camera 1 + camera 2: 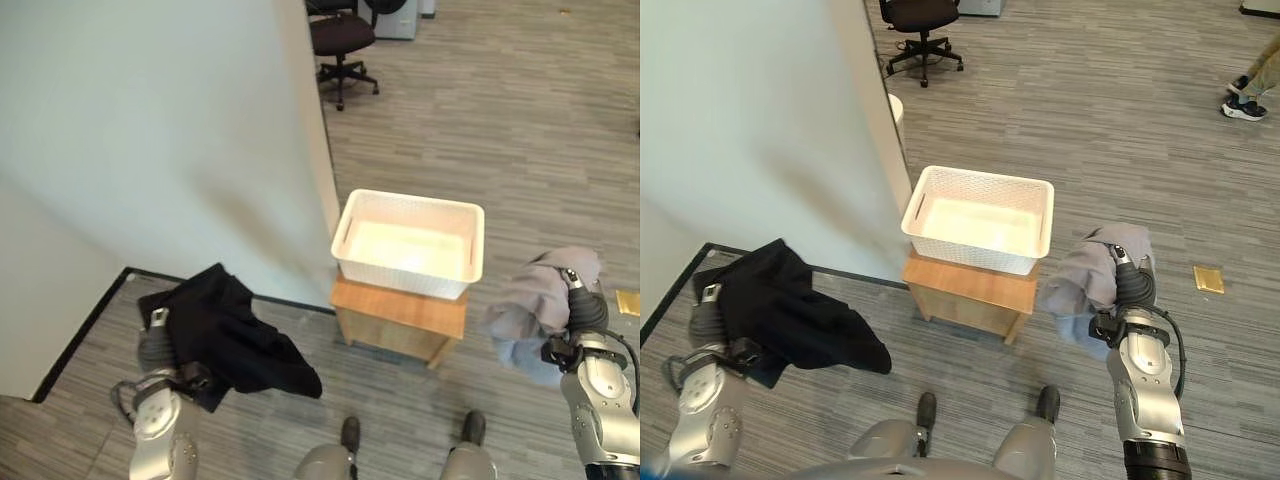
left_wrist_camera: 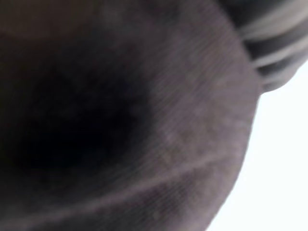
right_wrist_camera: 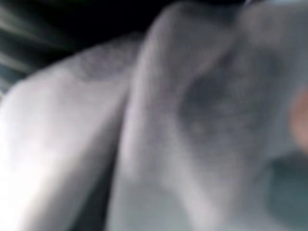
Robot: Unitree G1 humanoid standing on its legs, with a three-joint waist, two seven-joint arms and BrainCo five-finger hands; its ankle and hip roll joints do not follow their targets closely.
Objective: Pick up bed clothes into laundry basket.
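Left hand (image 1: 158, 335): closed on the black garment (image 1: 235, 335), which hangs from it.
Right hand (image 1: 1132, 285): raised, wrapped in the grey garment (image 1: 1095, 280); fingers closed on it.
Basket (image 1: 410, 243): white, nothing in it, between the two hands and beyond them, nearer the right one, on a small wooden tabletop (image 1: 400, 315).
Wall (image 1: 150, 130): white, beyond the left hand.
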